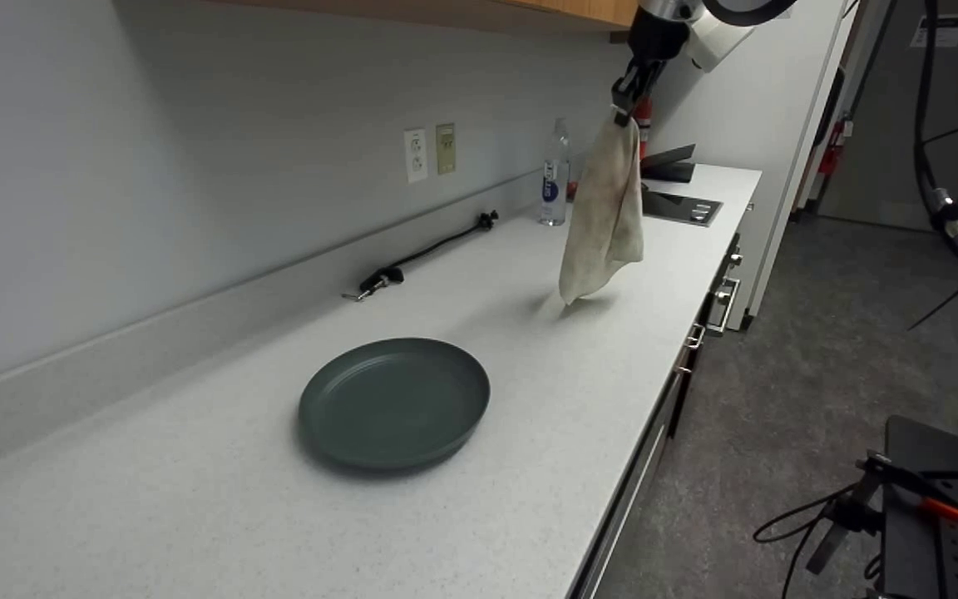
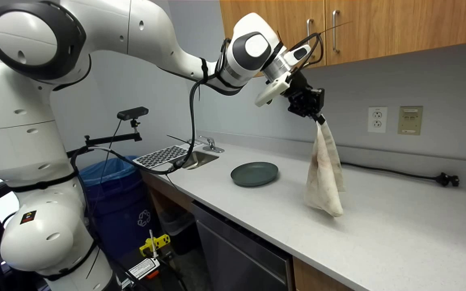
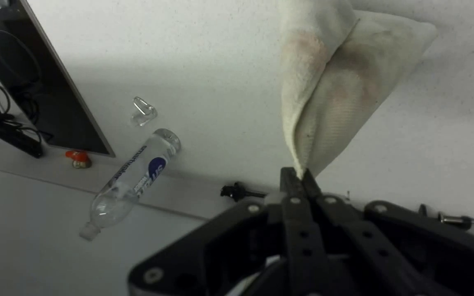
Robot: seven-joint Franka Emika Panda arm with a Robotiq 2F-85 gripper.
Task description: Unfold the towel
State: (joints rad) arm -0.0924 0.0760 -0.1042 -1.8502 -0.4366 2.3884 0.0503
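The towel (image 1: 604, 208) is a cream, wrinkled cloth with faint pinkish stains. It hangs from my gripper (image 1: 624, 115) above the white counter, with its lower corners near the surface. I cannot tell whether they touch it. In an exterior view the towel (image 2: 323, 173) hangs as narrow folds from the gripper (image 2: 320, 119). In the wrist view the gripper (image 3: 300, 174) is shut on one gathered end of the towel (image 3: 348, 86), and the cloth widens away from the fingertips with a lengthwise fold. The dark green plate (image 1: 396, 403) lies apart from the towel on the counter.
A water bottle (image 1: 555, 187) stands by the wall, near a black cooktop (image 1: 678, 208). A black cable with a clamp (image 1: 381, 279) lies along the backsplash. Wooden cabinets (image 2: 395, 28) overhang the counter. A sink (image 2: 206, 158) lies beyond the plate.
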